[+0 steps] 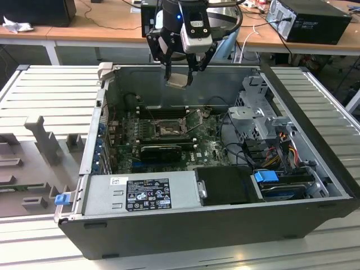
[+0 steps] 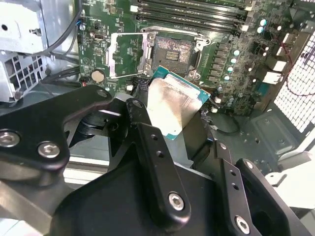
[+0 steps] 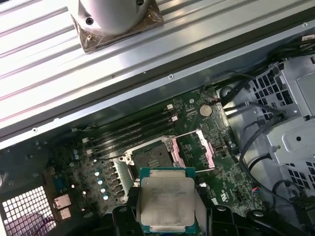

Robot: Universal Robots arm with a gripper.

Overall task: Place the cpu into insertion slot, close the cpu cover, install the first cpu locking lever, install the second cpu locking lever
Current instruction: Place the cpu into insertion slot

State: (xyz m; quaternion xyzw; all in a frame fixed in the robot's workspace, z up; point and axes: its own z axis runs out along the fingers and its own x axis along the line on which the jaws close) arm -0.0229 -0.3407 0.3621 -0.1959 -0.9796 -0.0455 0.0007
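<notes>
Exterior view — I have my gripper (image 1: 180, 77) clamped on the cpu (image 1: 177, 81) — the uncovered insertion slot (image 1: 166, 128) lies well below it.

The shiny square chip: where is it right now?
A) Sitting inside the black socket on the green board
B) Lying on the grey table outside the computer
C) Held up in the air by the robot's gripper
C: in the exterior view the cpu is pinched in the gripper above the open case, and the insertion slot below it has no chip in it.
</notes>
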